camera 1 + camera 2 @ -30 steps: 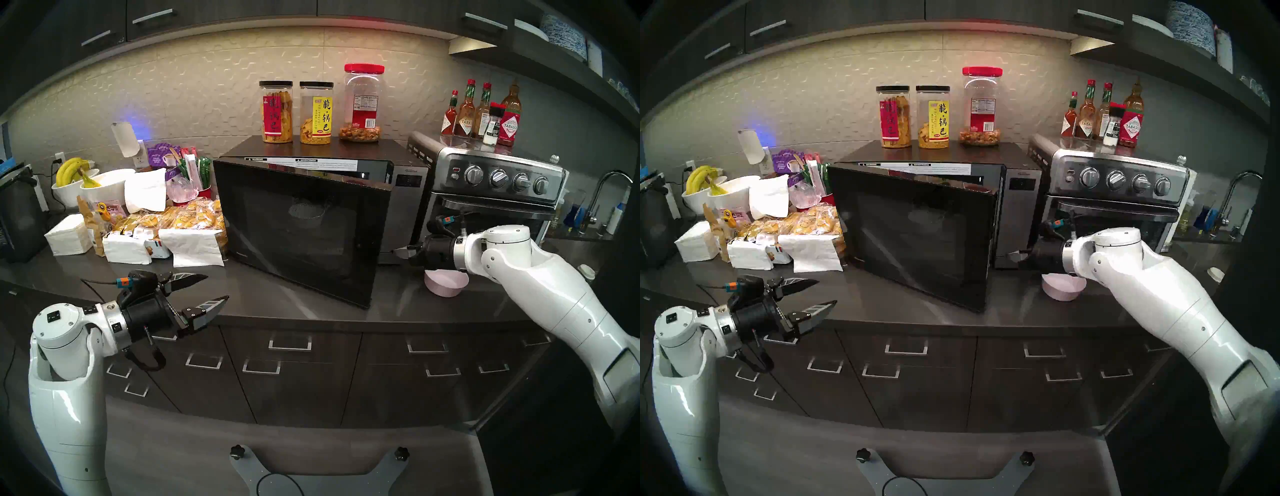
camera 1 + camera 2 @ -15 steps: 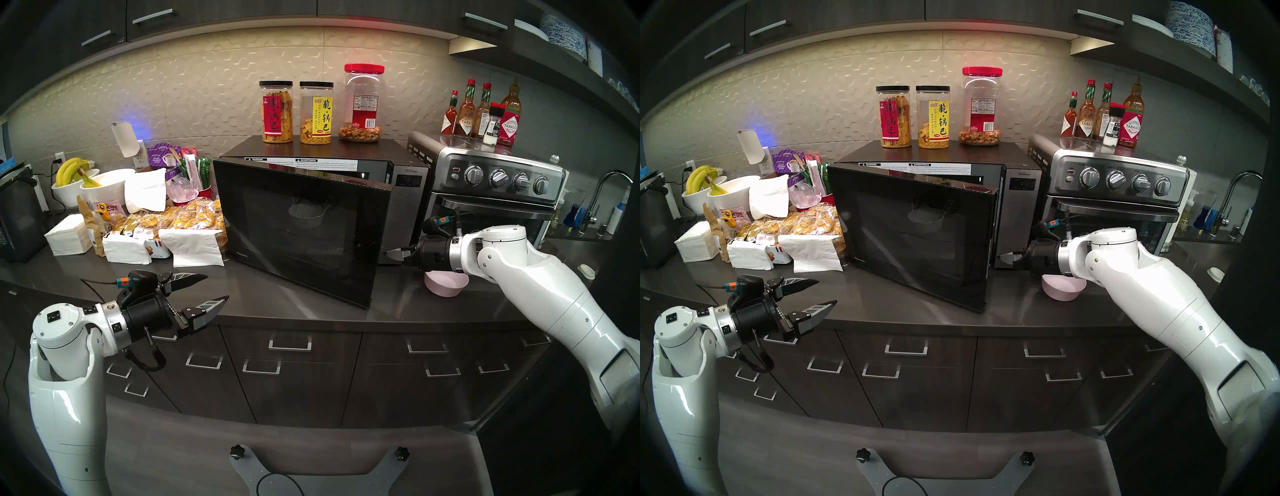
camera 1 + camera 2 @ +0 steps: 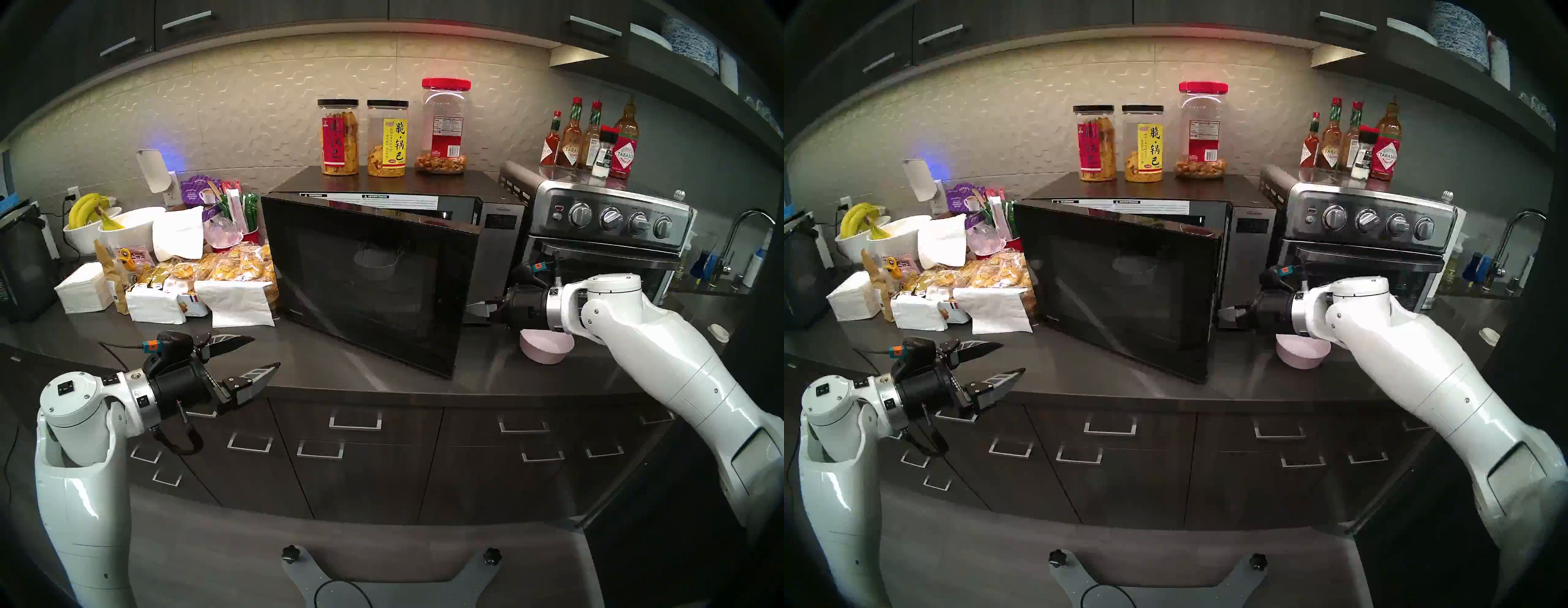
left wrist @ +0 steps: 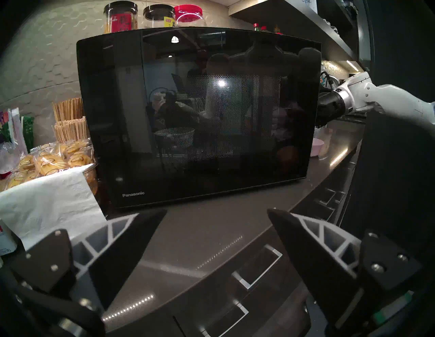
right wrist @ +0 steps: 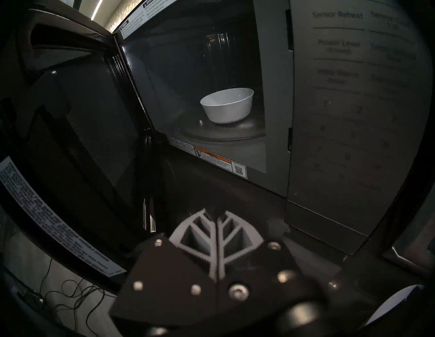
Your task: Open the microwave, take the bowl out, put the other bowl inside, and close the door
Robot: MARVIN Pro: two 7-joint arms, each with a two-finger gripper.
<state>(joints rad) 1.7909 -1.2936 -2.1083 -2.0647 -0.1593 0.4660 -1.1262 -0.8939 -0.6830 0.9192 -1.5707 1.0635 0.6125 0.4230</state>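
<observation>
The microwave (image 3: 494, 237) is shown with its door (image 3: 365, 280) swung partly outward on the left-hand hinge, so that a gap is opened at the free right edge. The right gripper (image 3: 477, 308) is seen clenched on nothing, its two fingers pressed flat together, and is held low in front of the control strip (image 5: 353, 106), just right of the door's free edge; the closed fingers are judged to serve as a single narrow probe that can be slipped behind the door to push it wider. From the right wrist view, the bowl (image 5: 227, 105) is found ahead of and slightly above the fingertips, upright on the glass turntable (image 5: 219, 131) inside the cavity, where it is also glimpsed faintly through the door mesh. The other bowl (image 3: 546, 346) is set on the countertop (image 3: 365, 382) directly beneath the right wrist, kept close for the later swap. The left gripper (image 3: 254, 354) is held released, jaws spread wide, well short of the door's front face and above the counter edge, apparently parked clear of the door's swing. The opening step is judged unfinished.
</observation>
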